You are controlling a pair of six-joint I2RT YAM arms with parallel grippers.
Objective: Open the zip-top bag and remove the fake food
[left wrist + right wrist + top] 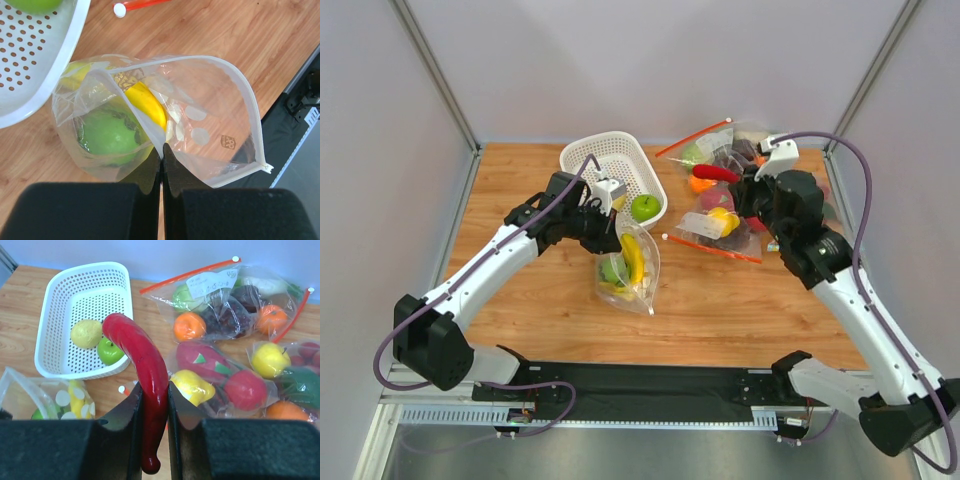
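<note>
The dotted zip-top bag (630,268) lies open on the table in front of the white basket (588,155). It holds a yellow banana (146,103) and a green apple (107,133). My left gripper (162,150) is shut on the bag's rim (150,125) and holds it open. My right gripper (154,390) is shut on the red chili pepper (145,370), held in the air over the undotted bags; the pepper also shows in the top view (716,173). A green apple (110,350) and a yellowish round fruit (86,333) lie in the basket.
Several clear undotted bags (725,190) with red-orange zip strips and mixed fruit lie at the back right. Bare wood lies in front of the dotted bag. A black strip (650,380) runs along the near edge.
</note>
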